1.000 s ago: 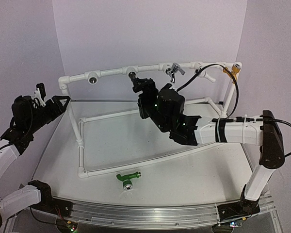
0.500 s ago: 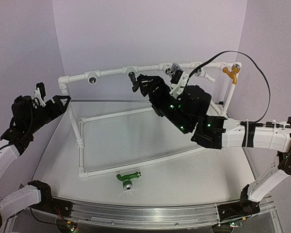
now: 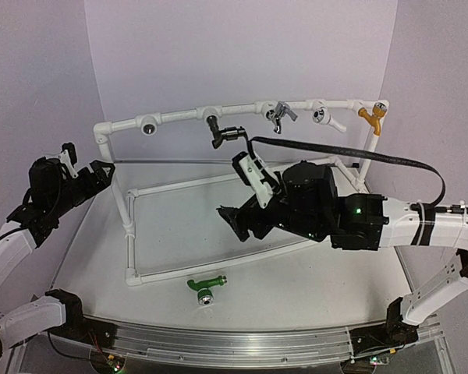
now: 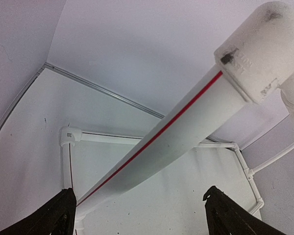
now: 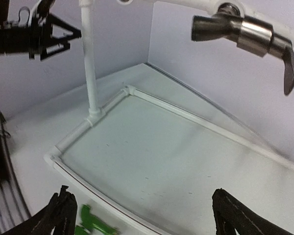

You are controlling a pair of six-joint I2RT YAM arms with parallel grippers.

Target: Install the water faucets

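Note:
The dark brown-black faucet (image 3: 218, 132) with its lever handle sits in a socket on the top rail of the white pipe frame (image 3: 179, 117). It also shows in the right wrist view (image 5: 245, 32), up high. The green faucet (image 3: 205, 285) lies on the table in front of the frame, and its edge shows in the right wrist view (image 5: 90, 225). My right gripper (image 3: 232, 220) is open and empty over the middle of the frame's base (image 5: 147, 220). My left gripper (image 3: 103, 171) is open and empty beside the frame's left post (image 4: 137, 218).
A grey tap (image 3: 279, 115), a white tap (image 3: 327, 118) and an orange-yellow tap (image 3: 369, 117) hang on the top rail to the right. An open socket (image 3: 149, 127) sits on the rail's left part. A red-striped pipe (image 4: 186, 122) crosses close in the left wrist view.
My right gripper has left the dark faucet on the rail and swung down and left over the frame's base. The left arm has shifted slightly.

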